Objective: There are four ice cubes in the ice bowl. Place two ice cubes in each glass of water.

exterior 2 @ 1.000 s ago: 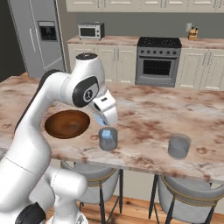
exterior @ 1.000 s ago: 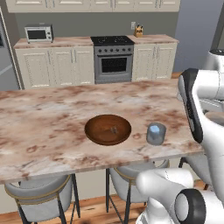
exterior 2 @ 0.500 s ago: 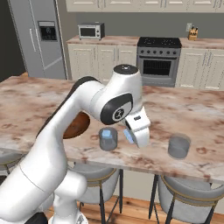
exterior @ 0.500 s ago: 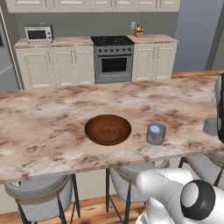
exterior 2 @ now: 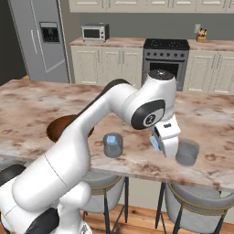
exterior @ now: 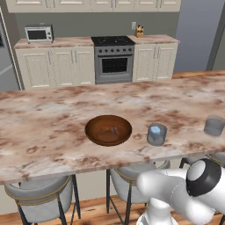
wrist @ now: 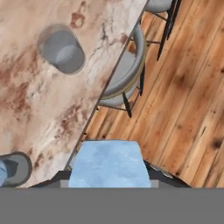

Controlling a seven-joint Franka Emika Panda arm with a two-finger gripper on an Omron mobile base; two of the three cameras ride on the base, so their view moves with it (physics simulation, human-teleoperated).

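The pincer point(exterior 2: 161, 145) is clamped on one ice cube point(exterior 2: 155, 143), a pale-blue block that shows between the dark tips in the hand view point(wrist: 108, 164) and at the pincer's left side in the right base view. It hangs over the front edge of the marble surface point(exterior 2: 36, 107), just left of the far glass of water point(exterior 2: 187, 152). A second ago the pincer stood above the near glass point(exterior 2: 112, 145), close to the ice bowl point(exterior 2: 61, 128); half a second ago it was between the two glasses; now it has swung on to the right and sits beside the far one, with the arm stretched across the surface. In the left base view the arm has left the upper right, and the far glass point(exterior: 214, 125) has come into sight at the right edge.

The held cube looks slightly translucent, with a mottled light-blue face and square corners. In the hand view the far glass point(wrist: 61, 48) lies up and to the left, a grey cylinder seen from above; at the lower left edge the near glass point(wrist: 15, 168) shows a bit of pale blue at its side. In the left base view the near glass point(exterior: 156, 134) has a pale-blue patch in its top. The bowl point(exterior: 108, 130) is wide, shallow and dark brown, with a small pale speck point(exterior: 114, 130) inside that is too small to make out. Stools point(exterior 2: 194, 203) stand under the surface edge
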